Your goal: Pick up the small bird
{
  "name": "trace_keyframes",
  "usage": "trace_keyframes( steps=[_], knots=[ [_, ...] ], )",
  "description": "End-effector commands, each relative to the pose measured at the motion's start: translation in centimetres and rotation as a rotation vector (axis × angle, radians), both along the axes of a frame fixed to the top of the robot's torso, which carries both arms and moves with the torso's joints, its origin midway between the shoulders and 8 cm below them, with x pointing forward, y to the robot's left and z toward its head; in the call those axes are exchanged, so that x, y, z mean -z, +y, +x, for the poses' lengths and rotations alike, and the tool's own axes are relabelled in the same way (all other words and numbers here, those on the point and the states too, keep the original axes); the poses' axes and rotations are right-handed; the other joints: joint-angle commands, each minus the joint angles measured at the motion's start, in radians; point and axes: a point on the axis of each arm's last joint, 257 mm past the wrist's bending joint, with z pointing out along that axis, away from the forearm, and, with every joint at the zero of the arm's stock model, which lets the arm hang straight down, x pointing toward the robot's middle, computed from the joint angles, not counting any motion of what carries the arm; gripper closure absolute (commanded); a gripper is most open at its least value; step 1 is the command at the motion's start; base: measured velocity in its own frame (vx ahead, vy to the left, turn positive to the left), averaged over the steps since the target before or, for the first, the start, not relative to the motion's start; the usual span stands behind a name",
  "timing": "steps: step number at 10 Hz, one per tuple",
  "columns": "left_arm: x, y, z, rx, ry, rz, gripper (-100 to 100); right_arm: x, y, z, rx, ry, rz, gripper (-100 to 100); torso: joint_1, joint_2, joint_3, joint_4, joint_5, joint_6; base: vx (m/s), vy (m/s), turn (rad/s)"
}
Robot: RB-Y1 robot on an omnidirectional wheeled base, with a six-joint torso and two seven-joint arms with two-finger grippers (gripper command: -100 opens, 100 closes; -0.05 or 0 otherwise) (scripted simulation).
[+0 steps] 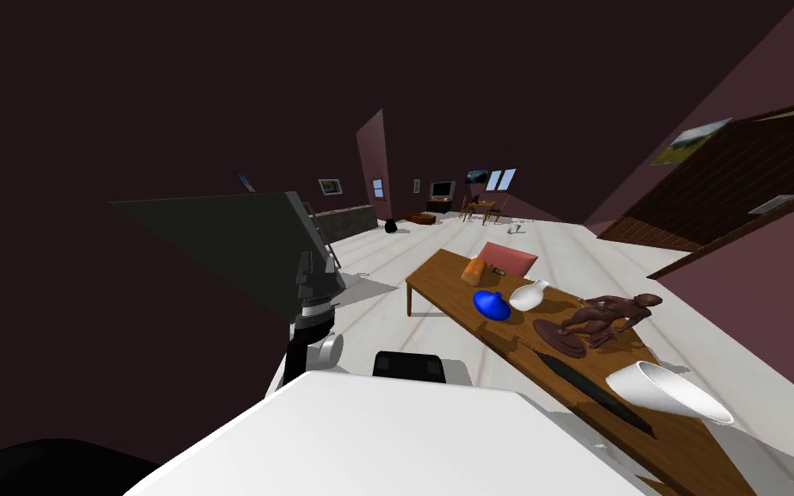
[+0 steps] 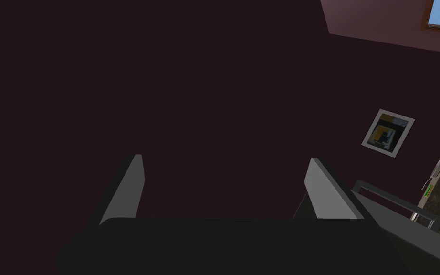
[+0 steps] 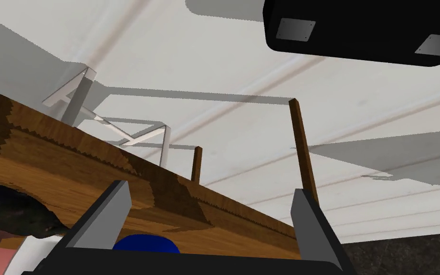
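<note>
The small bird (image 1: pixel 593 387) is a dark, slim, elongated shape on the table (image 1: pixel 438 277), lower right of frame. Our left tool (image 2: pixel 225 159) and right tool (image 3: pixel 212 187) stand fully spread, holding nothing.

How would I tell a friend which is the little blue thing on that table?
Find the long brown wooden table. Towards its far end, just beside a white vase, lies a small rounded blue object. It is the only bright blue thing on the table.

Setting: home living room. Wooden table (image 1: pixel 443 280), centre right, carries a blue vase (image 1: pixel 492 305) and figurine (image 1: pixel 608 317). Framed picture (image 1: pixel 330 186) and television (image 1: pixel 443 188) on the far maroon walls.
</note>
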Motion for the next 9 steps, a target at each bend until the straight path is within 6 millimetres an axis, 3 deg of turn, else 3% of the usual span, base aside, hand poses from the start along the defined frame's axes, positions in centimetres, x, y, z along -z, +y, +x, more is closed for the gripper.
trace_keyframes(
  steps=[1,2,4,5,7,9],
  knots=[
    [0.0,0.0,0.0,0.000,0.000,0.000,0,0.0,-3.2,-2.9,-0.072,0.069,-0.082,-100,0.000,0.000,0.000,0.000,0.000,0.000,0.026,-0.040,0.151],
    [0.0,0.0,0.0,0.000,0.000,0.000,0,0.1,-3.6,-3.3,-0.068,0.077,-0.088,-100,0.000,0.001,0.000,0.000,0.000,-0.001,0.024,-0.037,0.083],
    [0.0,0.0,0.0,0.000,0.000,0.000,0,-0.4,-7.9,-7.3,-0.165,0.183,-0.202,-100,0.001,0.000,0.000,0.000,0.000,-0.001,0.055,-0.053,0.210],
    [0.0,0.0,0.0,0.000,0.000,0.000,0,-0.6,-8.4,-7.2,-0.174,0.186,-0.210,-100,-0.002,-0.002,-0.001,0.000,0.000,-0.001,0.048,-0.072,0.089],
    [0.0,0.0,0.0,0.000,0.000,0.000,0,-1.6,-12.1,-9.9,-0.268,0.271,-0.301,-100,-0.001,0.000,0.000,0.000,0.000,-0.001,0.041,-0.083,0.185],
    [0.0,0.0,0.0,0.000,0.000,0.000,0,-2.3,-14.6,-11.6,-0.344,0.331,-0.360,-100,-0.005,-0.002,-0.001,0.000,-0.001,-0.001,0.058,-0.140,0.226]
  ],
)
